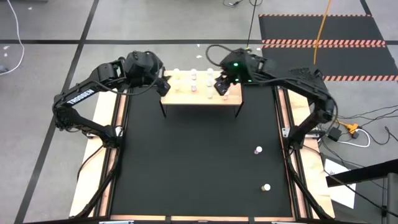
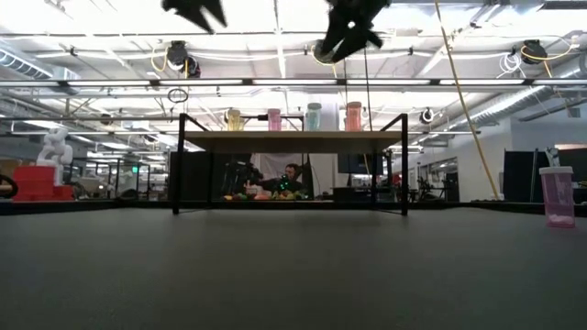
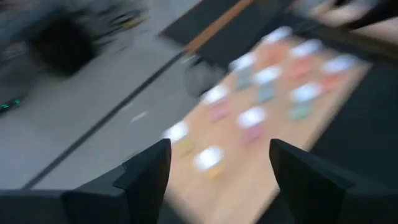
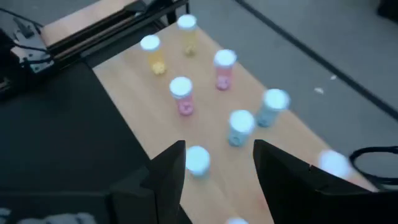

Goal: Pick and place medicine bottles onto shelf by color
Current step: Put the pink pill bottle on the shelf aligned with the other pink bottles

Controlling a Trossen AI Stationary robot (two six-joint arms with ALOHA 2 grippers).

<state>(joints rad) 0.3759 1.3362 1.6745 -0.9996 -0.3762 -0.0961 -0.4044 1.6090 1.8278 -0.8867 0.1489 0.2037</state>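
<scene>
The light-wood shelf (image 1: 200, 93) stands on black legs at the table's far edge. Several medicine bottles stand on its top: yellow ones (image 4: 151, 53), pink ones (image 4: 182, 94) and blue ones (image 4: 240, 127). Two more bottles (image 1: 258, 150) (image 1: 266, 186) stand on the black mat at the near right. My right gripper (image 4: 221, 168) hovers open above the shelf's right part. A white-capped bottle (image 4: 198, 160) stands just beneath its fingers, apart from them. My left gripper (image 3: 217, 168) hangs open above the shelf's left end, holding nothing.
Wooden strips (image 1: 115, 118) run along the black mat's left and right sides. In the low view a pink bottle (image 2: 557, 195) stands at the right, and both grippers (image 2: 197, 11) (image 2: 353, 27) hang well above the shelf top. Cables and paper lie on the floor at the right.
</scene>
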